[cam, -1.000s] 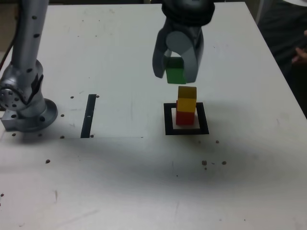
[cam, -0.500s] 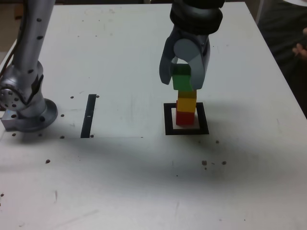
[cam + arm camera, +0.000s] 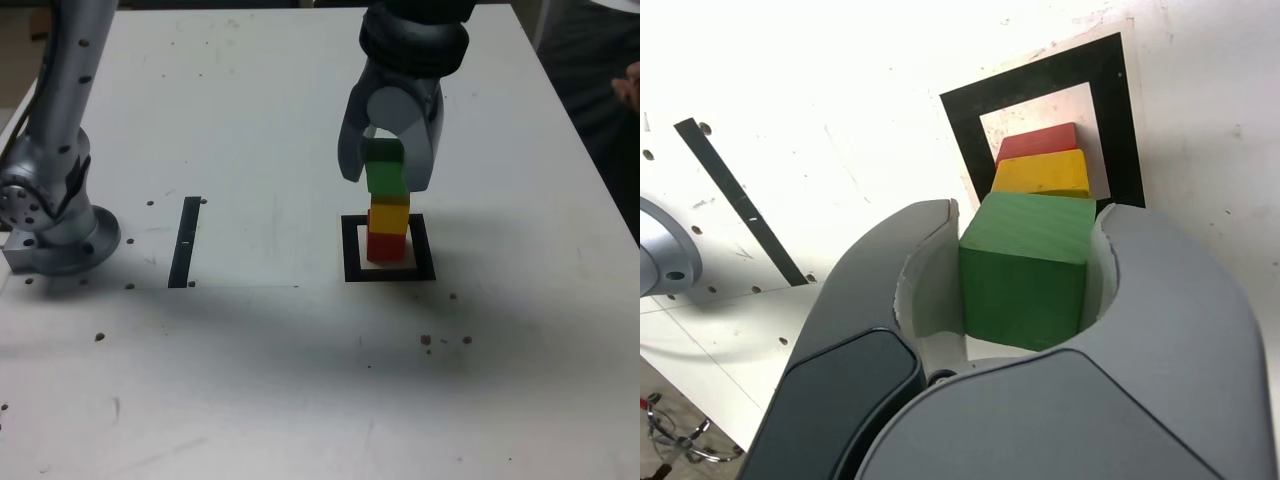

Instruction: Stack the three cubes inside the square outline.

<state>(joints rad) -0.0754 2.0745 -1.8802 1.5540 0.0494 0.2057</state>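
I keep the hand (image 3: pixel 1025 290) clamped on the green cube (image 3: pixel 1025 265) so it sits squarely atop the yellow cube (image 3: pixel 389 216) and red cube (image 3: pixel 386 245), stacked within the square outline (image 3: pixel 352 250); beyond, bare worktop (image 3: pixel 250 110) leaves room to withdraw upward.

A white table (image 3: pixel 250 130) fills the scene, its top marked with small dark specks and holes. On it, toward the exterior view's right, lies the square outline (image 3: pixel 350 250), with the red cube (image 3: pixel 386 246) resting on its white centre. A narrow black strip (image 3: pixel 185 241) lies to the exterior view's left, beside the arm's grey base (image 3: pixel 55 235).
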